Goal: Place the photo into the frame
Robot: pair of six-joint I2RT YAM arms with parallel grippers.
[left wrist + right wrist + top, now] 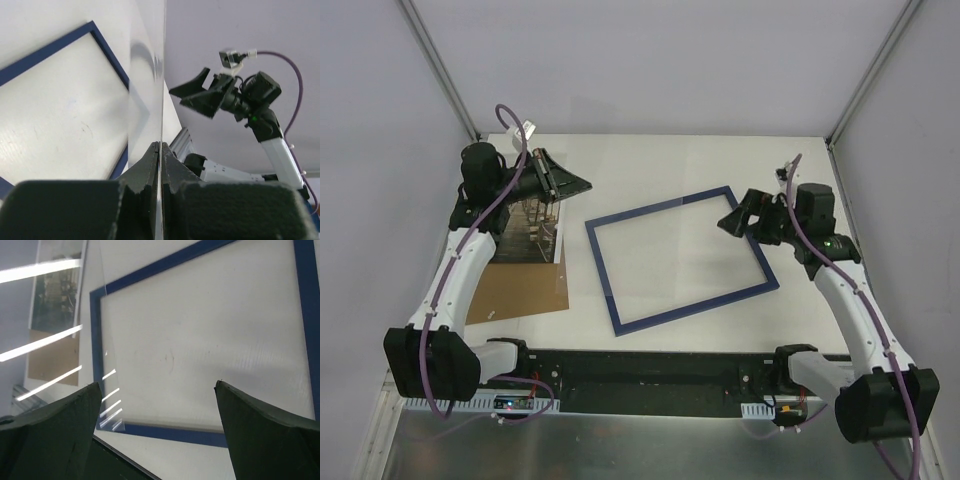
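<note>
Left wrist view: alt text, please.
The left gripper is shut on a thin clear sheet, seen edge-on. Left of it lies the navy blue rectangular frame; at right, the open right gripper hangs in the air.

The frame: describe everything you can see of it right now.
The frame is a thin navy blue rectangle lying flat on the white table, turned askew to its edges, centre-right. The table shows through its opening; the photo is not in it. The open right gripper hovers above its right side; nothing visibly touches it.
</note>
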